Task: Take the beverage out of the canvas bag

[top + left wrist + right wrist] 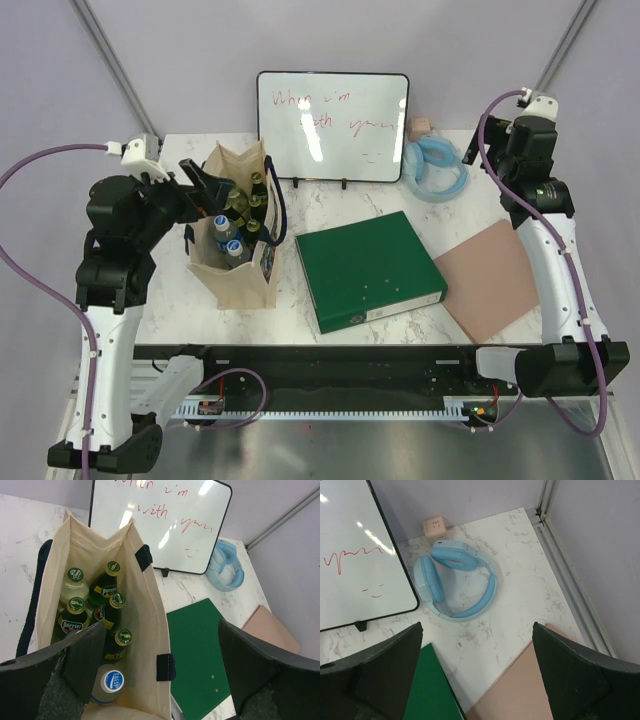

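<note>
Jaws spread, the left gripper (161, 656) hovers over the beige canvas bag (146, 611) of green glass bottles (111, 587). Far right, the right gripper (477, 672) gapes empty.

A white marble-patterned table (170, 310) fills the middle of the scene, enclosed at the back and sides by plain, pale lavender-grey walls (200, 40) with no windows in sight. Two thin metal poles (108, 60) slant up from the table's back corners, and a pale metal rail (570, 580) runs along its right edge where it meets the wall. Lighting is soft, even and shadowless, and below the table's black front edge (350, 360) lies a dull grey, slightly shiny surface (350, 450).
</note>
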Available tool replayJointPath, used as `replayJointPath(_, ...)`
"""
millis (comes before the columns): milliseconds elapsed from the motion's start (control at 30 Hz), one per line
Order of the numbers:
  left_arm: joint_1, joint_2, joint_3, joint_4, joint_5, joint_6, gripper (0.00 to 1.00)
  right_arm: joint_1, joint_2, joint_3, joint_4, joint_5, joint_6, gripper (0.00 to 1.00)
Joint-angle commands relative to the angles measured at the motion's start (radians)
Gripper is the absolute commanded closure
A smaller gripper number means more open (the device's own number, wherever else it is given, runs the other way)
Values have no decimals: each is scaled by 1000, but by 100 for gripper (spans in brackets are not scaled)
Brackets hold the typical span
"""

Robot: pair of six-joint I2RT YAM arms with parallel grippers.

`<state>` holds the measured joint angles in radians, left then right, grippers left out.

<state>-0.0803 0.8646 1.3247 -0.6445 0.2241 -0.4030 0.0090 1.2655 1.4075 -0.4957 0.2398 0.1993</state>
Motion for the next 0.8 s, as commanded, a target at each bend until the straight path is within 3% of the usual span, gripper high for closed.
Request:
replayJointPath(0, 2, 16, 56, -44, 38, -19, 0, -1, 17, 79, -4, -66, 19, 2)
replayJointPath(133, 2, 33, 76, -89, 35, -2, 0, 2, 8, 71, 29, -210, -53, 2)
replayJointPath(233, 2, 59, 94, -133, 27, 12, 0, 12, -37, 19, 87, -487, -185, 2)
replayJointPath(267, 2, 69, 106, -147, 26, 13, 0, 17, -64, -23, 110, -704, -236, 2)
replayJointPath(300, 1, 79, 114, -156, 30, 16, 0, 34, -77, -41, 121, -782, -285, 2)
replayJointPath(500, -3, 189, 191, -259, 21, 35, 5, 112, -98, -76, 95, -1060, -396, 2)
replayJointPath(633, -24, 260, 264, -313, -31, 44, 10, 118, -83, -88, 56, -1105, -405, 2)
replayJointPath(767, -114, 397, 349, -391, -139, 46, 14, 118, -66, -87, 48, -1087, -405, 2)
